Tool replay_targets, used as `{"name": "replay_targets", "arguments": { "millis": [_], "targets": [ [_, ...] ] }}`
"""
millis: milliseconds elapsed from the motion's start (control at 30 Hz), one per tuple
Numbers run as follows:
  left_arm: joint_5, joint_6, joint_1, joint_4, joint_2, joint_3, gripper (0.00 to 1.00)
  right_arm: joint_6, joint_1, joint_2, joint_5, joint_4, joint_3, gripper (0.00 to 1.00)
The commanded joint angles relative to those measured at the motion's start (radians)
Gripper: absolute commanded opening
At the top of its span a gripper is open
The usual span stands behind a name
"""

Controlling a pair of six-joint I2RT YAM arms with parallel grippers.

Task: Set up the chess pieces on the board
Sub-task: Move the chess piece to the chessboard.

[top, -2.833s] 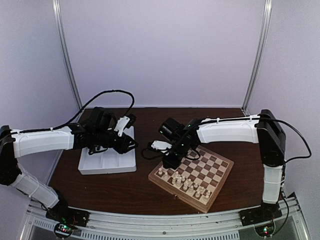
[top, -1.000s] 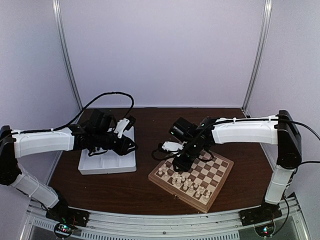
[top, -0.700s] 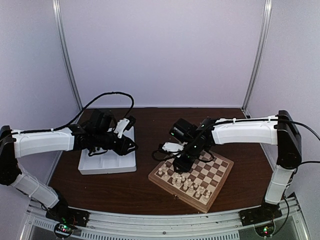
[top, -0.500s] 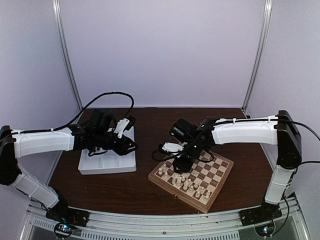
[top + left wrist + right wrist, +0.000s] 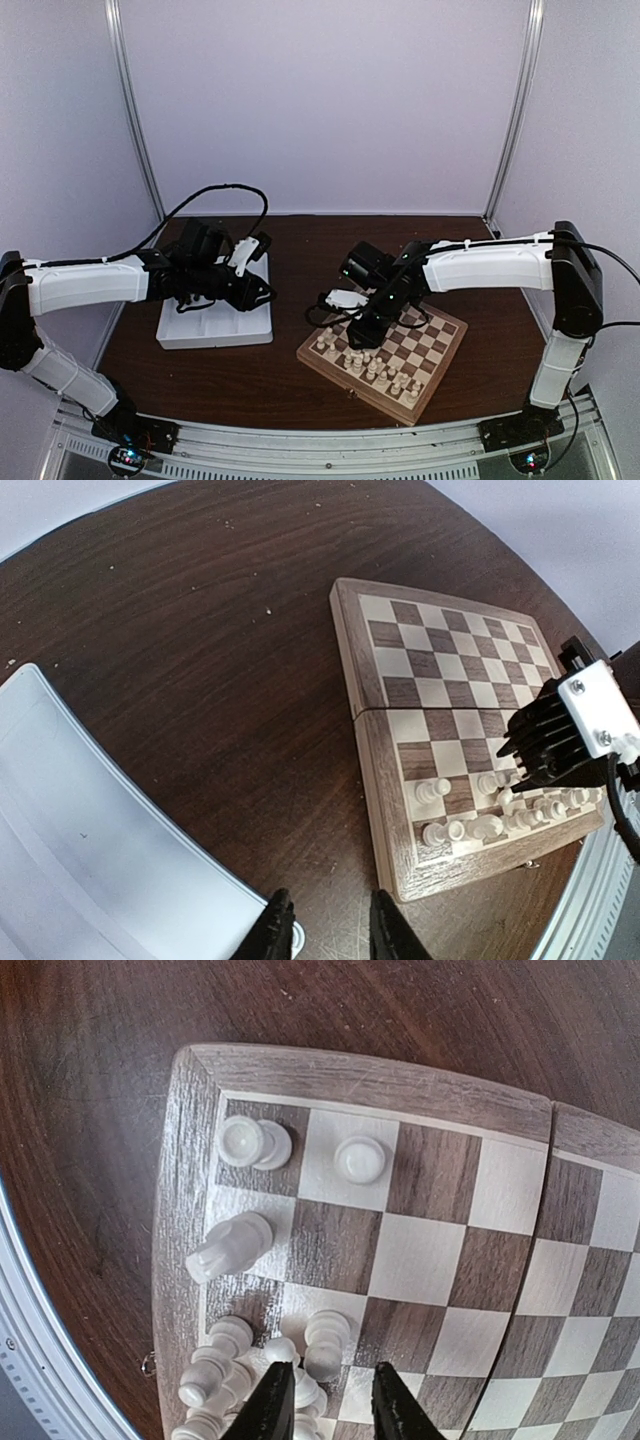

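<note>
Board: the thick, square checkered wooden board [image 5: 428, 335] sits right of centre on the dark wooden table [image 5: 300, 250], turned at an angle, exactly where it was.
Pieces: the tiny cream-white chess pieces [image 5: 310, 1345] crowd the board's near-left rows, with no change in their layout.
Right arm: the elbow has swung out to the right, and the right gripper [image 5: 330, 1400] has slid from the far-left corner toward the near rows.
Right jaws: a small gap with cream pieces right beneath. I can't tell if one is pinched.
Left arm: unmoved, with the left gripper [image 5: 330, 925] over the right edge of the white plastic tray [image 5: 215, 325].
Left jaws: slightly apart, only bare table between them.
</note>
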Motion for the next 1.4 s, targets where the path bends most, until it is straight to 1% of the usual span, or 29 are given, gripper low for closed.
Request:
{"name": "replay_targets", "arguments": {
  "millis": [0,300,533,800,1367],
  "targets": [
    [0.016,-0.006,0.007,0.045,0.001,-0.009,0.27,0.012,0.005,0.012,-0.004,0.021,-0.012,0.28],
    [0.018,-0.007,0.007,0.044,0.005,-0.009,0.27,0.011,0.004,0.018,-0.006,0.034,-0.016,0.22],
    [0.012,-0.007,0.007,0.043,0.003,-0.009,0.27,0.011,0.004,0.020,-0.010,0.032,-0.019,0.20],
    [0.006,-0.007,0.007,0.040,0.004,-0.009,0.27,0.014,0.004,0.024,-0.011,0.045,-0.012,0.11],
    [0.001,-0.004,0.007,0.039,-0.003,-0.012,0.27,-0.002,0.003,0.071,-0.029,0.055,0.079,0.10]
  ]
}}
